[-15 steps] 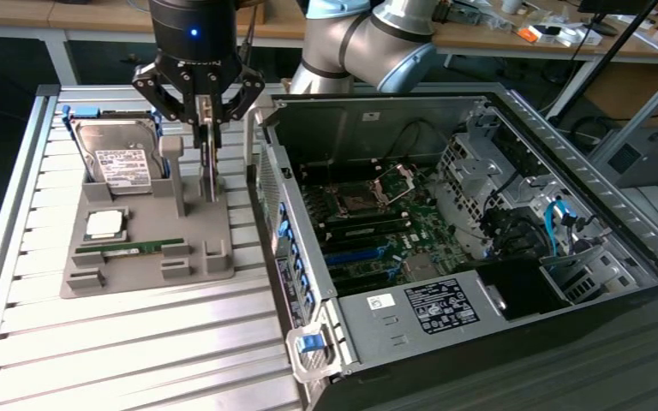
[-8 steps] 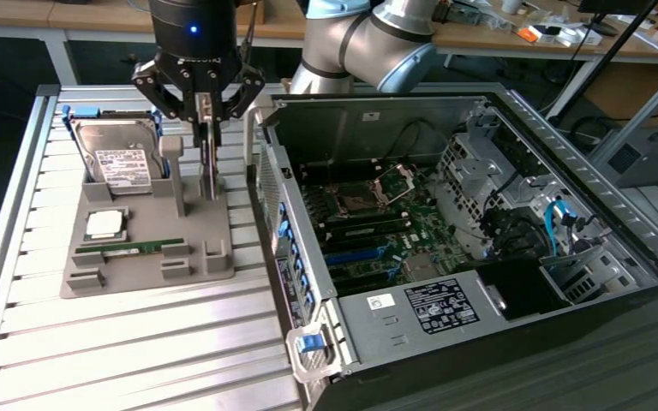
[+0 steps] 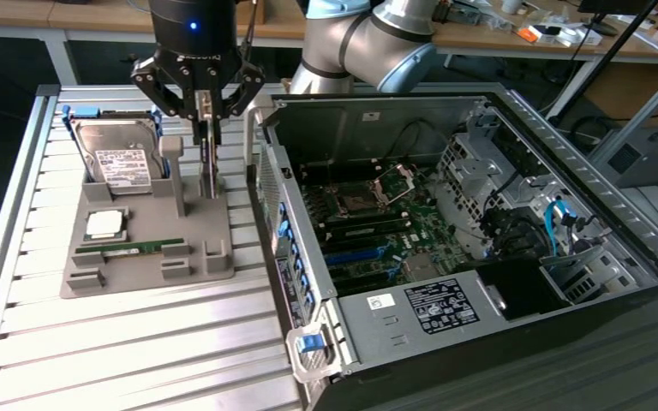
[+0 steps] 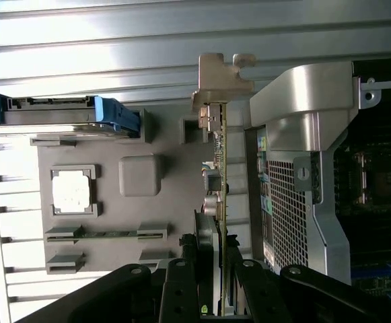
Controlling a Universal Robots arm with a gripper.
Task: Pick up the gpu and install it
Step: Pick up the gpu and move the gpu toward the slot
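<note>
The gripper (image 3: 206,111) hangs over the grey holder (image 3: 146,261), and its black fingers (image 4: 180,279) are pressed on both faces of the gpu (image 3: 208,158), pinching its upper edge. The gpu stands upright on its edge at the side of the holder nearest the open computer case (image 3: 421,317); I cannot tell if it is lifted free. A hard drive (image 3: 117,158), a processor chip (image 3: 105,224) and a memory stick (image 3: 134,248) lie further toward the exterior view's left.
</note>
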